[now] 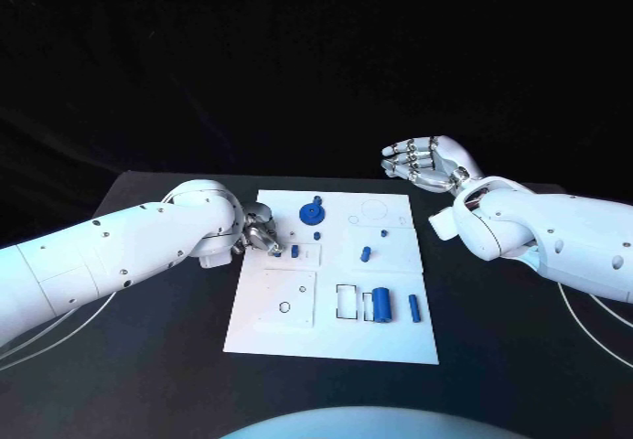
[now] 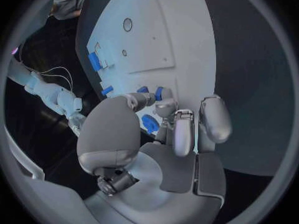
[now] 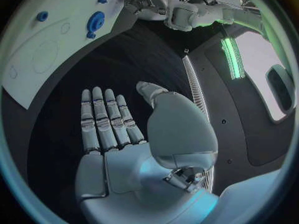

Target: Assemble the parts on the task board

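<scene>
The white task board (image 1: 330,338) lies mid-table. On it are a round blue disc (image 1: 311,215), a blue cylinder (image 1: 382,305), a blue bar (image 1: 413,307) and several small blue pieces, one of them (image 1: 295,251) near the left edge. My left hand (image 1: 260,233) hangs over that left edge with its fingers curled in. In the left wrist view, a small blue part (image 2: 149,123) sits pinched between that hand's thumb (image 2: 112,129) and fingers (image 2: 184,132). My right hand (image 1: 424,162) is raised beyond the board's far right corner, fingers straight and close together, holding nothing.
Black table (image 1: 145,384) surrounds the board on all sides. Outlined recesses on the board include a square (image 1: 288,298) at the near left and a circle (image 1: 375,212) at the far right. White cables (image 1: 600,320) trail beside both arms.
</scene>
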### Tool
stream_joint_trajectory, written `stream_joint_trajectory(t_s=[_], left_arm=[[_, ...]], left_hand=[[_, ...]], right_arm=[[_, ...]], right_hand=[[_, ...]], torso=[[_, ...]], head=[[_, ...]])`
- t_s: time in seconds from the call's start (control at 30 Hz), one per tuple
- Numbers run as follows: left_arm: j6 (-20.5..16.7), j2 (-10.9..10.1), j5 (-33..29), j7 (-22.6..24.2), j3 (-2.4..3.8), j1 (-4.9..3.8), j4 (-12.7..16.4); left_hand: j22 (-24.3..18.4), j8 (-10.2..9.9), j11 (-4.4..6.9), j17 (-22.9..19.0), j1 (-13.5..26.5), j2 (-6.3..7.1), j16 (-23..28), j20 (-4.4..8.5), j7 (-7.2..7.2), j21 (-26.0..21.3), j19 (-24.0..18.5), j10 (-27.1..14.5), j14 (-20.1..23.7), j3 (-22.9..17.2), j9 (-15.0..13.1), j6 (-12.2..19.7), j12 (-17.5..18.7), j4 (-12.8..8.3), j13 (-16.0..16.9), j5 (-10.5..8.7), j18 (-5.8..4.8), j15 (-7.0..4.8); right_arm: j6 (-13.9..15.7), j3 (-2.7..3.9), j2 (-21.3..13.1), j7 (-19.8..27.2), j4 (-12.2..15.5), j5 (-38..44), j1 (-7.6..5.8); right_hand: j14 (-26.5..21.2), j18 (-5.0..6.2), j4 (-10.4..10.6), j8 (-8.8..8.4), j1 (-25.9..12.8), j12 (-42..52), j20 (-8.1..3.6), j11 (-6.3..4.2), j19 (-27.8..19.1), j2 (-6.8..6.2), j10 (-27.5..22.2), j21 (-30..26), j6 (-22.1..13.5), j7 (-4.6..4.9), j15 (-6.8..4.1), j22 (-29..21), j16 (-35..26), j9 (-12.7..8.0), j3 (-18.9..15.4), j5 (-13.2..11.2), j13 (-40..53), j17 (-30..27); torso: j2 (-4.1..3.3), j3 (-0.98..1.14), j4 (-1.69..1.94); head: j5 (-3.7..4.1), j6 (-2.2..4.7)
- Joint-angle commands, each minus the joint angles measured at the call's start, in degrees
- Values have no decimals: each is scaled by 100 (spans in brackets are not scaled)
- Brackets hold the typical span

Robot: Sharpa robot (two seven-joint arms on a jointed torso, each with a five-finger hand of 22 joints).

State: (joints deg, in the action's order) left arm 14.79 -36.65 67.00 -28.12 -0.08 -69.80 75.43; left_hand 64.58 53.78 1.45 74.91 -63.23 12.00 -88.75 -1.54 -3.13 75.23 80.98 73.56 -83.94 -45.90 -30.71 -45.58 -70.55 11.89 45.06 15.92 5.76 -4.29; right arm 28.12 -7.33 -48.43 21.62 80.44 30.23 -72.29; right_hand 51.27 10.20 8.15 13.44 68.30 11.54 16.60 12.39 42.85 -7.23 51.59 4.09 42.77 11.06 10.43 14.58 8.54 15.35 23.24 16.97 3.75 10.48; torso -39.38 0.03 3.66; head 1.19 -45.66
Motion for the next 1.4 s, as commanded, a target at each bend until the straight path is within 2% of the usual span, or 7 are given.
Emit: stream_joint_trajectory(t_s=[0.03, 0.27, 0.43, 0.83, 1.1, 1.3, 1.4], left_arm=[[118, 11, 24, 2, -14, 17, -11], [58, -30, -25, 3, -13, 19, 9], [-31, -99, -62, -4, -10, 22, 86], [-259, -231, -67, 2, 20, 23, 193], [-481, -311, -217, 29, 74, 24, 270], [-976, -410, -823, 238, 121, 24, 313], [-1363, -458, -1173, 458, 132, 24, 304]], left_hand=[[17, 19, 32, 1284, 213, 28, -31, 8, 85, 36, 38, 40, -548, -393, 12, -11, -11, -514, 4, -50, -64, -59], [36, -31, 34, 1291, 596, 166, -35, 22, 84, 43, 49, 30, -550, 173, 67, -106, -16, -99, 24, -97, -69, -66], [74, -93, 46, 1310, 564, 155, -43, 36, 97, 63, 68, 15, -555, 617, 120, -144, -25, 120, 51, -78, -77, -86], [86, -120, 42, 1311, 513, 156, -43, 44, 90, 66, 77, 9, -554, 1110, 150, -178, -31, 419, 74, -81, -78, -85], [95, -126, 38, 1311, 558, 127, -44, 44, 87, 70, 83, 30, -555, 1324, 160, -198, -56, 481, 136, -88, -79, -83], [-8, -187, 11, 1192, 845, 179, 7, 34, 56, -1, 43, -79, -522, 1810, 191, -120, 34, 490, -25, -165, -60, -67], [-270, -317, -47, 974, 950, 114, 105, 10, -11, -181, -65, -288, -462, 2141, 242, 122, 186, 496, -301, -423, -12, -30]], right_arm=[[-82, 1, 6, 66, 0, 11, 6], [-82, 1, 2, 70, 0, 11, 11], [-88, 1, -16, 70, 4, 9, 16], [-111, 1, -31, 61, 6, 7, 21], [-118, 1, -29, 59, 4, 7, 29], [-116, 1, -31, 58, 3, 7, 36], [-114, 1, -33, 58, 4, 5, 38]], right_hand=[[22, -56, -10, -28, -20, -33, -8, 31, -28, 34, 21, -28, 42, 507, 31, -5, -25, -8, -36, 33, -8, -5], [22, -56, -10, -28, -20, -33, -8, 31, -28, 34, 21, -28, 42, 507, 31, -5, -25, -8, -36, 33, -8, -5], [23, -56, -8, -30, -23, -35, -8, 32, -29, 35, 21, -28, 42, 508, 32, -9, -29, -10, -41, 33, -8, -8], [23, -57, -6, -32, -25, -37, -7, 33, -30, 37, 19, -28, 40, 509, 33, -11, -32, -11, -44, 33, -8, -10], [22, -58, 2, -36, -36, -40, -7, 35, -34, 37, 17, -29, 38, 511, 34, -17, -38, -14, -55, 33, -8, -14], [22, -58, 5, -37, -40, -41, -7, 36, -35, 39, 17, -29, 38, 511, 35, -19, -40, -15, -58, 33, -8, -16], [22, -59, 12, -39, -48, -44, -7, 37, -37, 43, 15, -30, 37, 512, 36, -23, -44, -17, -63, 34, -9, -18]], torso=[[4, -3, -1], [4, -3, -8], [4, -4, -1], [4, -1, -5], [13, -4, 2], [16, 3, 0], [15, 10, 3]], head=[[-2, -4], [7, 7], [18, 8], [22, 24], [26, 38], [16, 51], [24, 62]])
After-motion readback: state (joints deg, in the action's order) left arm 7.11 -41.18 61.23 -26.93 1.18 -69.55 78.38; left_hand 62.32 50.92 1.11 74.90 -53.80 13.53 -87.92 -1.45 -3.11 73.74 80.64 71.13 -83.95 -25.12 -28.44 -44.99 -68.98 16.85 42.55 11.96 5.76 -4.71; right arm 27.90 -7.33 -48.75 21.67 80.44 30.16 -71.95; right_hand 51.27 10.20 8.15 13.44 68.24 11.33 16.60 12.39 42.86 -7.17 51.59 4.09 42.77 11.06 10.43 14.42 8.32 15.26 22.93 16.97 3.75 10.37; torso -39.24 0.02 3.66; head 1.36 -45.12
